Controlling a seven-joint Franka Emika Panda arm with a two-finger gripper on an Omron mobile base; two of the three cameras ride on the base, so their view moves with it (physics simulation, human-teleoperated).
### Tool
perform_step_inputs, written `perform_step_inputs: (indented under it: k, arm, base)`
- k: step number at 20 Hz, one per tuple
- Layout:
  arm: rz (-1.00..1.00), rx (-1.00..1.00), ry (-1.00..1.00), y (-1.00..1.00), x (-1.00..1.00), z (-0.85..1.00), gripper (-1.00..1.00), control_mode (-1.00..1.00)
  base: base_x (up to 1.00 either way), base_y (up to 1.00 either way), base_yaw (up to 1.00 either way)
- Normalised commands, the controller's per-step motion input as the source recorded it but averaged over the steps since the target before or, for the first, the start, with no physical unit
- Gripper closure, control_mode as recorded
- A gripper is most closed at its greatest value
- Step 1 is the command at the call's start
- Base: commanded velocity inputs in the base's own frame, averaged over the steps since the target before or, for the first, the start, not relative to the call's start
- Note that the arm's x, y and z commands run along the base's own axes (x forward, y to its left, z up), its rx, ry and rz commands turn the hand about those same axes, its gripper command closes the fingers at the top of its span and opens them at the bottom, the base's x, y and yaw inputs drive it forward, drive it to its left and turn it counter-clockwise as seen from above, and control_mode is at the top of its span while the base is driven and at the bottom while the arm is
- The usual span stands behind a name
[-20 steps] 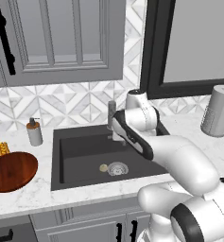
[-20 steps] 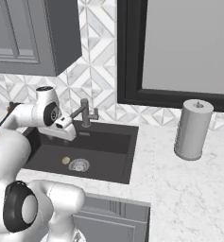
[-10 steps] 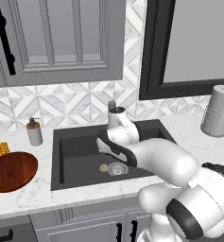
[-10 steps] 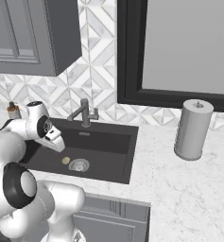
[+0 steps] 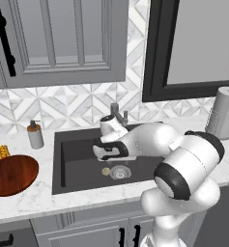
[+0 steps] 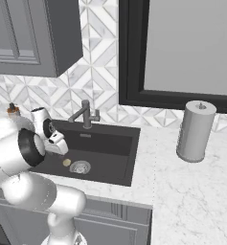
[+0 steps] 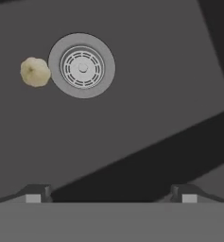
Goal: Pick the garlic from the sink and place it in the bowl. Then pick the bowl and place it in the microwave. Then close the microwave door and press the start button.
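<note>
Gripper: jaws spread wide, holding nothing, hanging over the sink.
Garlic: on the sink floor, ahead and left of the fingertips, apart from them, just beside the drain.
Bowl: on the counter, well left of the gripper, outside the sink.
Faucet: behind the gripper, at the sink's back edge.

- Large rectangular dark charcoal sink basin: matt, smooth, stone-like finish.
- Round steel drain: brushed metal, concentric ribbing on the strainer.
- Small pale cream-yellow garlic lump: dull, slightly bumpy skin.
- Wide shallow reddish-brown wooden bowl: glossy, grain visible.
- White marble countertop: smooth, grey-veined.
- Grey faucet: matt metal.
- Grey cabinet doors: smooth, painted, matt.
- Grey cylindrical paper towel roll: matt.
</note>
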Motion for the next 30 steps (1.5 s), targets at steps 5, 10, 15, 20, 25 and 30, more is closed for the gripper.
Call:
perform_step_inputs:
  k: [5, 10, 15, 20, 25, 30]
  arm:
    - [0.01, -0.06, 0.02, 0.05, 0.08, -0.27, -1.00, -1.00]
    - [0.00, -0.04, 0.00, 0.06, 0.08, -0.36, -1.00, -1.00]
    - [0.00, 0.00, -0.01, 0.04, 0.11, -0.32, -1.00, -1.00]
    - [0.00, 0.00, 0.00, 0.00, 0.17, -0.23, -1.00, -1.00]
    - [0.00, 0.00, 0.00, 0.01, 0.28, -0.22, -1.00, -1.00]
    - [0.00, 0.01, 0.00, 0.10, 0.36, -0.18, -1.00, -1.00]
  base:
    - [0.00, 0.00, 0.00]
    - [0.00, 0.00, 0.00]
    - [0.00, 0.00, 0.00]
    - [0.00, 0.00, 0.00]
    - [0.00, 0.00, 0.00]
    - [0.00, 0.00, 0.00]
